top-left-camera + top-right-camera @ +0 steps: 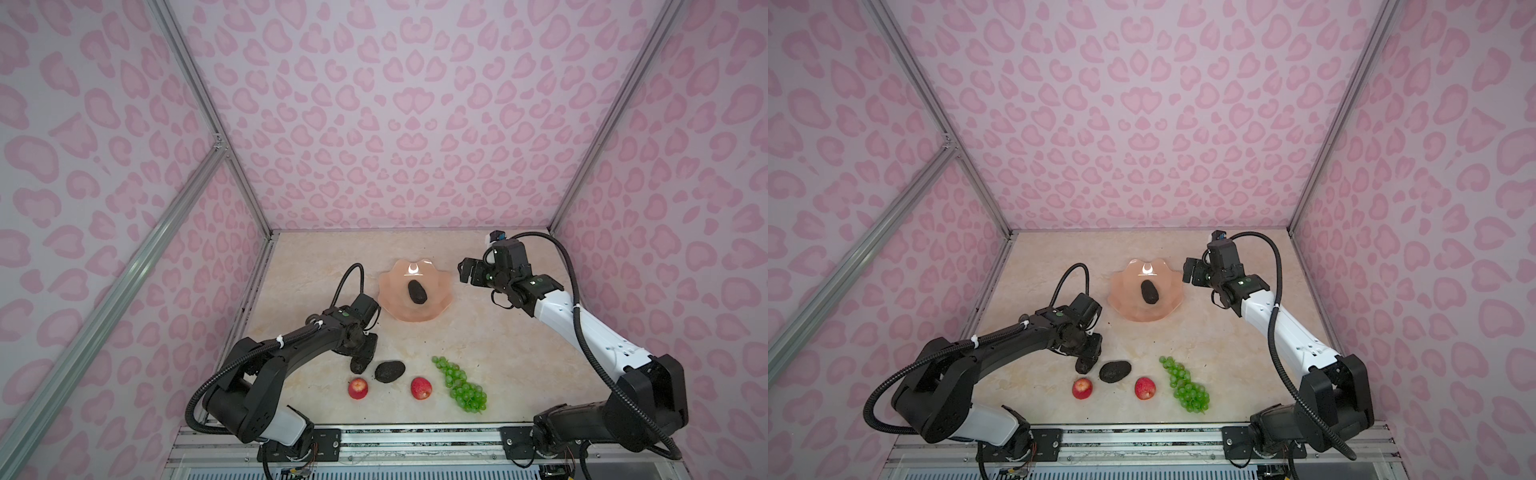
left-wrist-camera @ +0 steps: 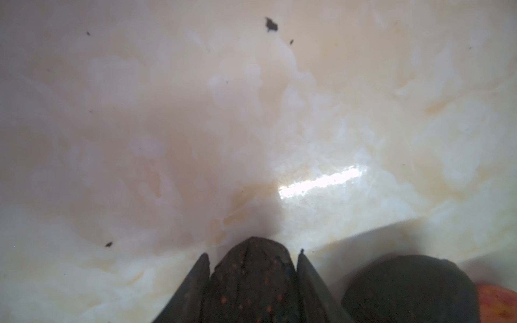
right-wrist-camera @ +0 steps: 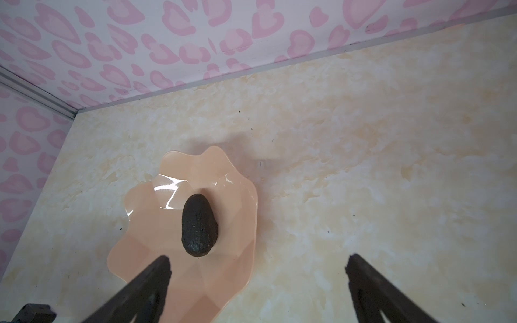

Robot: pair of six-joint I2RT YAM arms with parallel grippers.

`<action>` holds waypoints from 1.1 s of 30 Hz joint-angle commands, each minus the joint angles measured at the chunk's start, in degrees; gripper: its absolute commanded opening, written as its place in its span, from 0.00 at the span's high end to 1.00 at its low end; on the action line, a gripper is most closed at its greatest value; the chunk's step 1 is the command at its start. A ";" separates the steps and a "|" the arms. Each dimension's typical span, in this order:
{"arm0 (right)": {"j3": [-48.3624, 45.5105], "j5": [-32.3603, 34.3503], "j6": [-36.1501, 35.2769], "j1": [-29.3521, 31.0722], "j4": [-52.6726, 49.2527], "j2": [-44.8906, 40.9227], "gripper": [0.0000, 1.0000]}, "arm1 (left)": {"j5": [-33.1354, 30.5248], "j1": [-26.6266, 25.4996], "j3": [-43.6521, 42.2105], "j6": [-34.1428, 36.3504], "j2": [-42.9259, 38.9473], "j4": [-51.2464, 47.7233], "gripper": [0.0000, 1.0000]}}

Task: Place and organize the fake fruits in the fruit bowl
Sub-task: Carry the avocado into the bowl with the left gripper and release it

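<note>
A: Where's the dark, bumpy, egg-shaped avocado (image 2: 253, 282)?
B: Clamped, it seems, in the left gripper (image 2: 253, 254) near the tabletop (image 2: 140, 112), long axis along the fingers (image 2: 309, 279).
A: And the glossy peach-pink scalloped bowl (image 1: 388, 291)?
B: At one o'clock from it in a top view. The right gripper (image 3: 258, 258) hangs nearer, jaws apart.

avocado (image 3: 199, 225) in fruit bowl (image 3: 131, 240), fingers (image 3: 151, 282) apart

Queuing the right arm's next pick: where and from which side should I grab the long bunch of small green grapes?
Likely from above, jaws spanning the green grape bunch crosswise at its middle: it lies flat and elongated, slanting on the marbled tabletop.
</note>
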 commanded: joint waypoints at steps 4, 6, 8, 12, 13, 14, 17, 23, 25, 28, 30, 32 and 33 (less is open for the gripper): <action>-0.86 0.13 0.93 -0.82 0.78 -0.83 0.02 | -3.87 0.54 6.67 1.61 -2.43 -3.11 0.62; -0.94 0.13 0.92 -1.13 0.44 -1.31 0.02 | -4.07 0.63 11.15 2.45 -3.38 -3.93 0.62; -1.32 0.13 0.93 -1.34 0.51 -1.78 0.02 | -3.72 0.63 16.51 3.44 -2.87 -3.74 0.62; -2.39 -0.21 1.09 -1.55 0.18 -2.57 0.02 | -2.53 0.63 28.47 5.21 3.90 -2.64 0.62; -2.46 -0.31 0.98 -1.54 -0.41 -2.83 0.02 | -2.30 0.63 31.69 5.33 6.36 -2.45 0.62; -2.78 -0.39 1.03 -1.54 -0.88 -3.23 0.02 | -1.92 0.63 33.73 5.25 8.55 -2.12 0.61; -4.67 -0.22 1.48 -1.55 -1.17 -4.98 0.02 | -1.65 0.63 39.53 4.76 15.84 -0.46 0.61; -8.00 -0.88 2.32 -1.54 -0.25 -8.07 0.02 | -2.97 0.63 48.42 3.45 27.79 -0.04 0.61; -8.46 -1.18 2.53 -1.55 -0.30 -8.57 0.02 | -2.96 0.63 49.76 2.89 30.52 0.41 0.61; -8.80 -1.45 2.68 -1.55 -0.76 -8.75 0.02 | -4.30 0.63 51.48 1.33 34.16 -0.18 0.61; -8.89 -1.76 2.70 -1.55 -0.97 -8.85 0.03 | -4.32 0.63 51.69 0.53 35.70 -0.13 0.60; -8.95 -2.06 2.74 -1.51 -0.98 -8.85 0.03 | -4.25 0.63 51.78 -0.47 36.92 -0.08 0.58; -9.01 -2.09 2.75 -1.55 -0.90 -8.87 0.03 | -4.19 0.63 51.79 -0.79 37.26 -0.06 0.56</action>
